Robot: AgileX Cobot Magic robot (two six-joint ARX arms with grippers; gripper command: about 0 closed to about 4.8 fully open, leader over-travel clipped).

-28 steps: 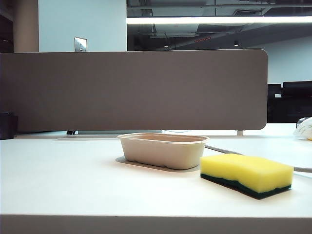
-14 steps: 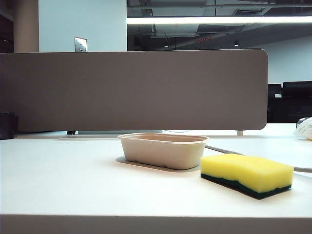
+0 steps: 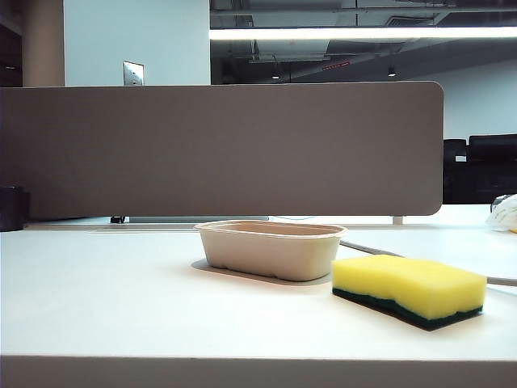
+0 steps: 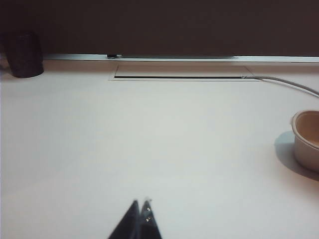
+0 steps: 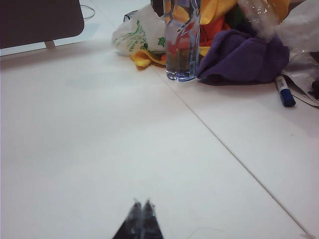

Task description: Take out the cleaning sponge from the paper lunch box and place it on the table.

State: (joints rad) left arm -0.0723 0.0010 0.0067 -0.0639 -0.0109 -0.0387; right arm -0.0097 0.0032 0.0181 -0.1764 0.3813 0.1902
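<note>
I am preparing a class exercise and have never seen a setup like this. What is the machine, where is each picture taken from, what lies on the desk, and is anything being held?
It is a two-armed robot. One picture looks across the off-white table from in front; the others come from cameras on each wrist. On the table a bright yellow cleaning sponge with a dark green layer lies beside, not in, a beige paper lunch box. The left gripper and right gripper are shut over bare table, holding nothing. The right wrist view also shows a clear bottle and purple cloth.

Left gripper (image 4: 141, 211) closed above bare table (image 4: 149, 139); lunch box (image 4: 306, 139) at edge (partly cut off); cable (image 4: 284, 82) behind.
</note>
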